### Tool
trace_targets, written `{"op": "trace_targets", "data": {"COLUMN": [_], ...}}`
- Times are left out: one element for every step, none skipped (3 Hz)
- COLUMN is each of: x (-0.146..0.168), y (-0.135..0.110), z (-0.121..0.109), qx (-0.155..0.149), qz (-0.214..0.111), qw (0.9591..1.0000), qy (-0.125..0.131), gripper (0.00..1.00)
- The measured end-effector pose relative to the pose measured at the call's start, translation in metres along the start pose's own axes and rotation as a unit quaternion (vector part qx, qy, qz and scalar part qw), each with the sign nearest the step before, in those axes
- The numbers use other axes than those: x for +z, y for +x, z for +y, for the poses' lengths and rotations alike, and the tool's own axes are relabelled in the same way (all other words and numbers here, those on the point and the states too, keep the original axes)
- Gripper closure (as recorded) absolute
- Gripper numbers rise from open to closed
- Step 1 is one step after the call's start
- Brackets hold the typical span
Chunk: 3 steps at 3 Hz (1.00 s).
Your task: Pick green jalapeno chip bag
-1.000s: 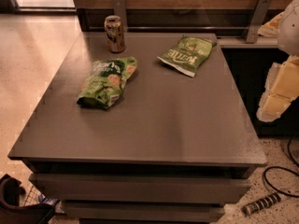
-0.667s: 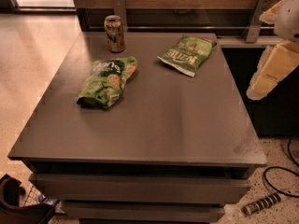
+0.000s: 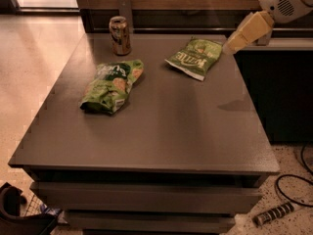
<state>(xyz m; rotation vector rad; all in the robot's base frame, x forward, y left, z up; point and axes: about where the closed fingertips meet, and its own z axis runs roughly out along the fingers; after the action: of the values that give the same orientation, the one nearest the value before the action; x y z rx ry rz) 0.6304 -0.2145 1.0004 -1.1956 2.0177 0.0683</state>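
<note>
Our hand point(image 3: 234, 43) hangs over the far right edge of the bench point(image 3: 186, 126), just beside the green jalapeno chip bag point(image 3: 193, 58). The bag lies flat near the back, probably reachable from that side. We can't tell if the hand's clenched or released.

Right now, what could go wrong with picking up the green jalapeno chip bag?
The green jalapeno chip bag lies flat on the table, so the gripper, hovering by its far right corner, may slide it instead of catching it. The darker green chip bag nearby could be taken by mistake.
</note>
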Motion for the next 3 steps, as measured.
{"op": "trace_targets", "data": {"x": [0.0,0.077,0.137], "y": [0.0,0.009,0.017], "z": [0.0,-0.004,-0.002], "qx": [0.0,0.022,0.042], "qz": [0.0,0.013,0.019], "qw": [1.0,0.9984,0.9949], "qy": [0.0,-0.05,-0.09], "gripper": [0.0,0.0,0.0]}}
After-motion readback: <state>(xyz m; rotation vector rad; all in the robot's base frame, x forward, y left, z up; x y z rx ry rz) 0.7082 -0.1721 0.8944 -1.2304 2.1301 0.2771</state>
